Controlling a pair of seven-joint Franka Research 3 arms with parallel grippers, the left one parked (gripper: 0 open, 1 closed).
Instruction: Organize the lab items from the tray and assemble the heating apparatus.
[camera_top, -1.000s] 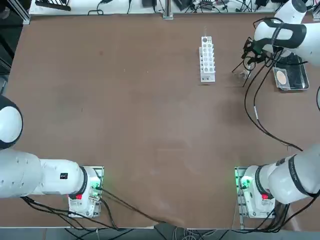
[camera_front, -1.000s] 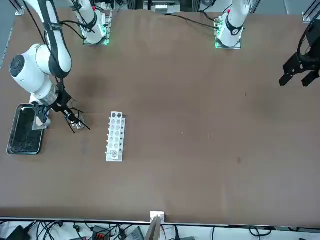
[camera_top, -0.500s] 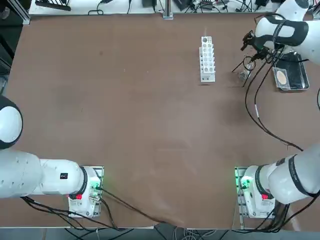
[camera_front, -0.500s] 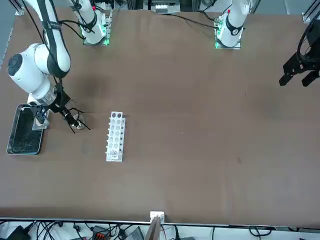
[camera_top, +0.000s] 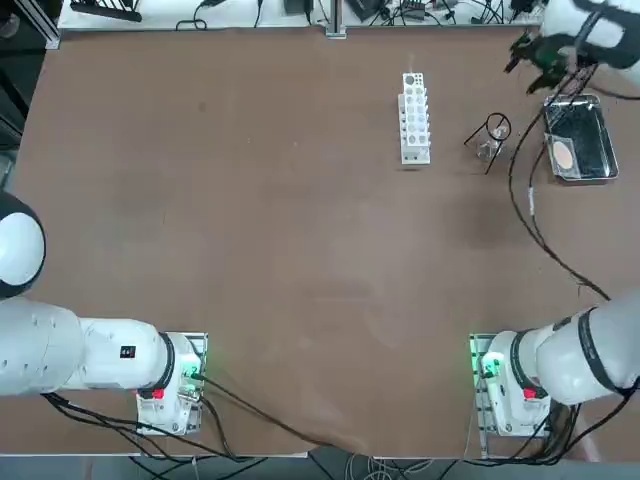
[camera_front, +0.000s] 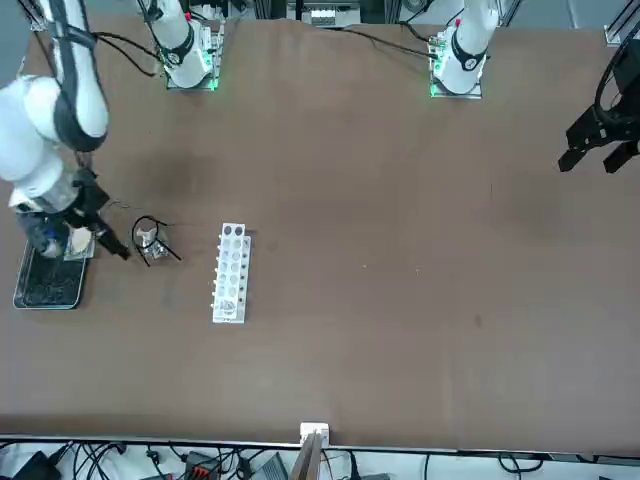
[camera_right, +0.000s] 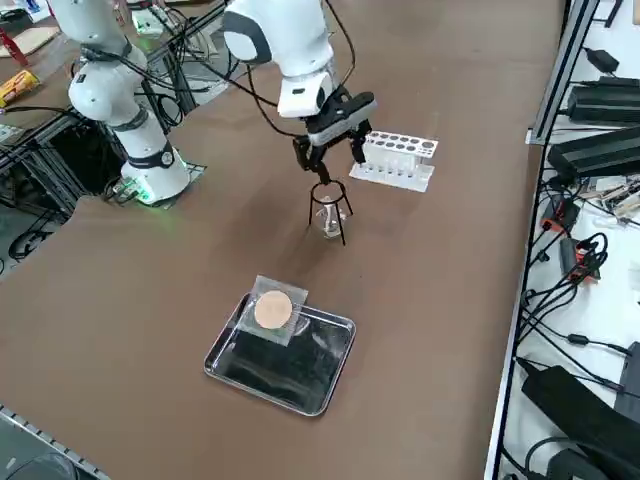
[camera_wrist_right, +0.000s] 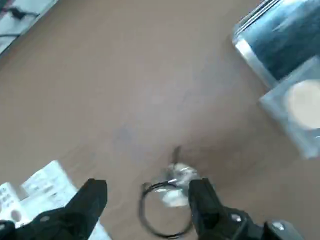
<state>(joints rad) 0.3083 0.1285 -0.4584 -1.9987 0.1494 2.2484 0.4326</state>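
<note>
Tripod stand (camera_right: 329, 212), one thin dark wire ring on splayed legs, upright on the table (camera_top: 250, 230) between one white holed rack (camera_top: 414, 117) and one shiny metal tray (camera_top: 598, 160). A small clear item sits under its ring. One grey mesh square (camera_right: 272, 310) with tan round centre overlaps the tray's rim. Right gripper (camera_right: 328, 143) hangs above the stand, fingers (camera_wrist_right: 205, 206) spread apart and empty.

Honestly can't read a single thing in any view, no labels, brand names, numbers or signs on the table stuff, the arms or anything around.
</note>
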